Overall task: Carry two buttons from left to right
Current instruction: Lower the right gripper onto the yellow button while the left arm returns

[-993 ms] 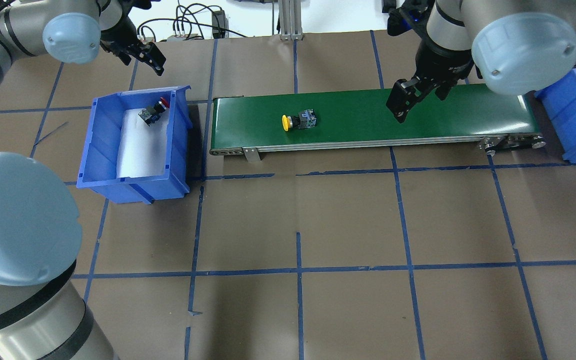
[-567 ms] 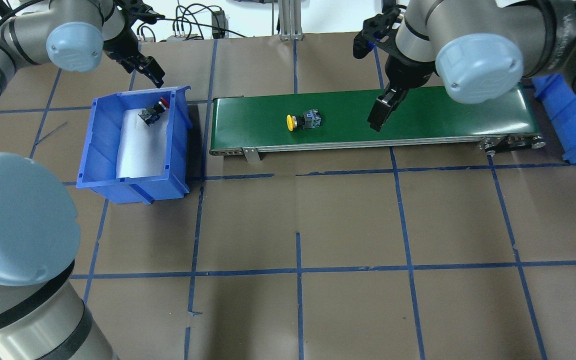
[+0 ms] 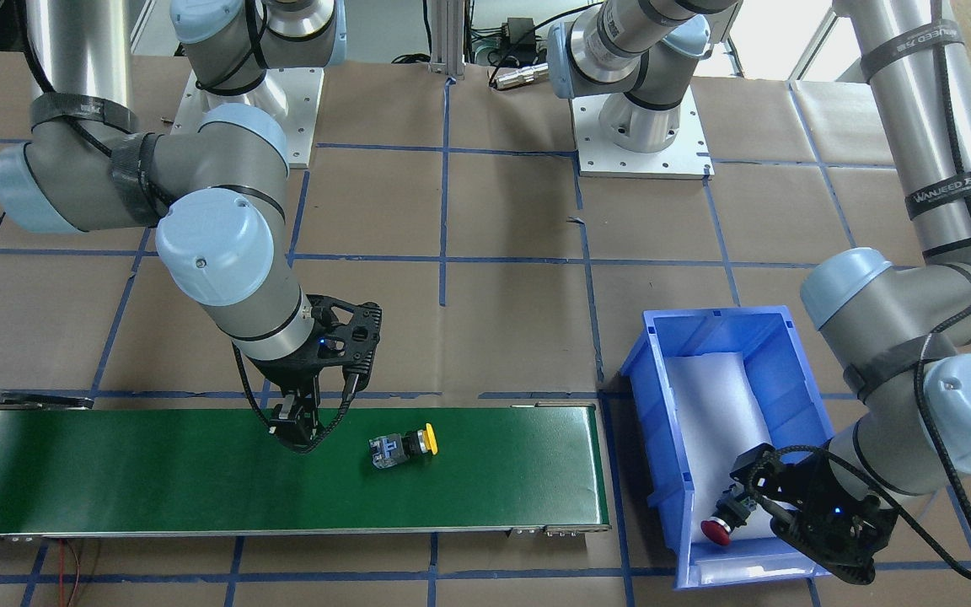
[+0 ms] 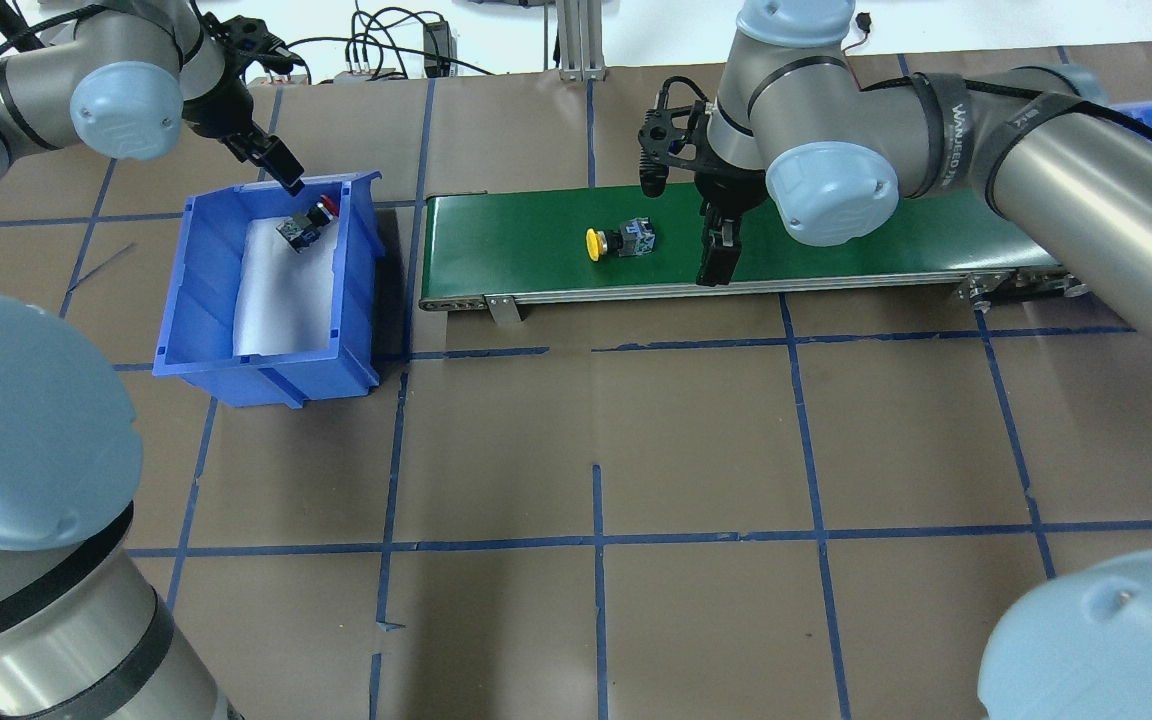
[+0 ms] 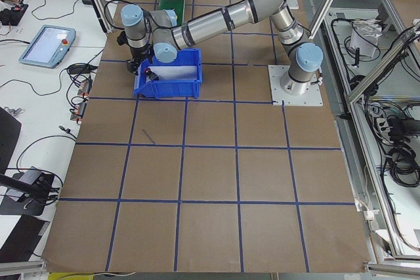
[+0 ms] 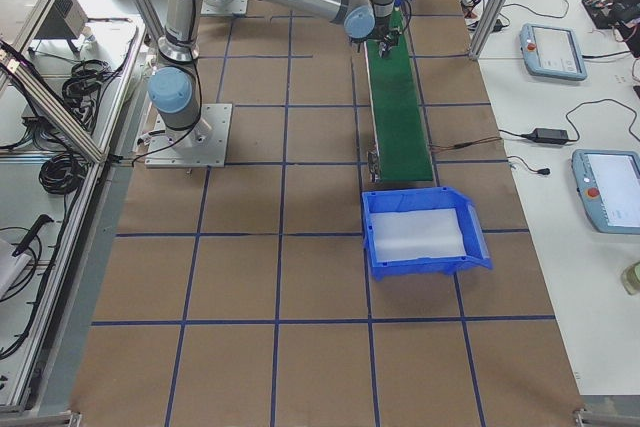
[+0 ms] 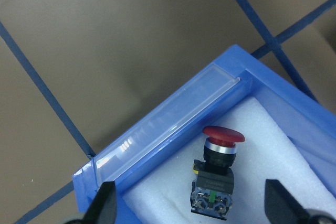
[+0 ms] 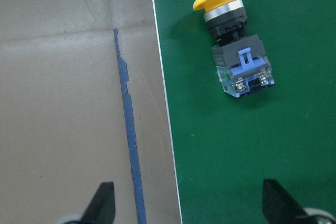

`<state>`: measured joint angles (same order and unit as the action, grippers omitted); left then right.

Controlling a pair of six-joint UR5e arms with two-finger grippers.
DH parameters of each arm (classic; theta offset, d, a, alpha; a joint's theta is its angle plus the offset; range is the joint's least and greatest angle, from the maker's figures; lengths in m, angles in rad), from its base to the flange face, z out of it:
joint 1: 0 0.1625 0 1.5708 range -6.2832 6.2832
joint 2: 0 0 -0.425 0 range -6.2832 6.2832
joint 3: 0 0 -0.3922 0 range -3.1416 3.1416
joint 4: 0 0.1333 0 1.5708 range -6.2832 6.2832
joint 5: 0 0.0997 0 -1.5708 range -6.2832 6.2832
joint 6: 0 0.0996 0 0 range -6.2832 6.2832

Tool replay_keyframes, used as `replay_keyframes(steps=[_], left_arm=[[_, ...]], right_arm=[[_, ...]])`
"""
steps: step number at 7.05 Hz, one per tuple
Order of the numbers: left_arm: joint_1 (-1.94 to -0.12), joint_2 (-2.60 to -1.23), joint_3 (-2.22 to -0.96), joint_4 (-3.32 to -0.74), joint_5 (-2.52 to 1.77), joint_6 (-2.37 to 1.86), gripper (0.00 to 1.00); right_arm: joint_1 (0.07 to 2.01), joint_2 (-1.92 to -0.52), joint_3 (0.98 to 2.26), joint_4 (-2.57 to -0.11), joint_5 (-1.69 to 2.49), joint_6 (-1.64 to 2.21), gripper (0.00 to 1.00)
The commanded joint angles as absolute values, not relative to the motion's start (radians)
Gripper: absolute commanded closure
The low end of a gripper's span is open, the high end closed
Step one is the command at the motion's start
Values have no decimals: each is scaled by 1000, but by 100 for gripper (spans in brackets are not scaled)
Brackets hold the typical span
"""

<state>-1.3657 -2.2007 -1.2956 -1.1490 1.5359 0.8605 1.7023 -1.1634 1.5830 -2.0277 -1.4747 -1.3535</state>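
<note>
The yellow button [image 4: 621, 241] [image 3: 404, 445] [image 8: 233, 40] lies on its side on the green conveyor belt [image 4: 886, 240]. My right gripper [image 4: 711, 268] [image 8: 190, 205] hangs open just to its right in the overhead view, over the belt's near edge, holding nothing. The red button [image 4: 308, 222] [image 7: 215, 174] [image 3: 726, 518] rests on white foam in the far corner of the blue bin [image 4: 266, 370]. My left gripper [image 4: 286, 175] [image 7: 191, 203] hovers open above that corner, with the red button between and ahead of its fingers [image 7: 107, 200], untouched.
A second blue bin [image 6: 380, 247] with white foam stands past the belt's right end. Brown paper with a blue tape grid [image 4: 596, 540] covers the table. Cables and an aluminium post [image 4: 576, 40] sit at the far edge.
The right arm has swung left along the belt, close to the yellow button. The left gripper has dropped toward the bin's far corner. The yellow button has drifted slightly right on the belt.
</note>
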Motion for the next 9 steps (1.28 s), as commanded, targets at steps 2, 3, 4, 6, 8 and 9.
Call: replay_keyframes(steps=[2,3,4,6,8,9], left_arm=[[-1373,-2207,-1330,-1147,1529,862,7],[-1371,-2209,-1333,-1147,1531,862,7],[-1370,-2209,-1341,-1146,1532,864,7],[-1368,-2217,-1348,-1123,1531,864,7],[-1370,-2233,-1345,-1100,1529,864,7],[-1370,-2238,-1345,-1095,1529,864,7]], right_arm=[[1701,-1103,1551,-2094,-1474,-1411,1],[1703,-1059,1505,-2092,-1474,-1413,1],[1704,-1017,1456,-2091,-1471,-1414,1],[1718,-992,1424,-2074,-1471,-1414,1],[1721,-991,1427,-2051,-1471,-1419,1],[1721,-989,1428,-2051,-1471,-1419,3]])
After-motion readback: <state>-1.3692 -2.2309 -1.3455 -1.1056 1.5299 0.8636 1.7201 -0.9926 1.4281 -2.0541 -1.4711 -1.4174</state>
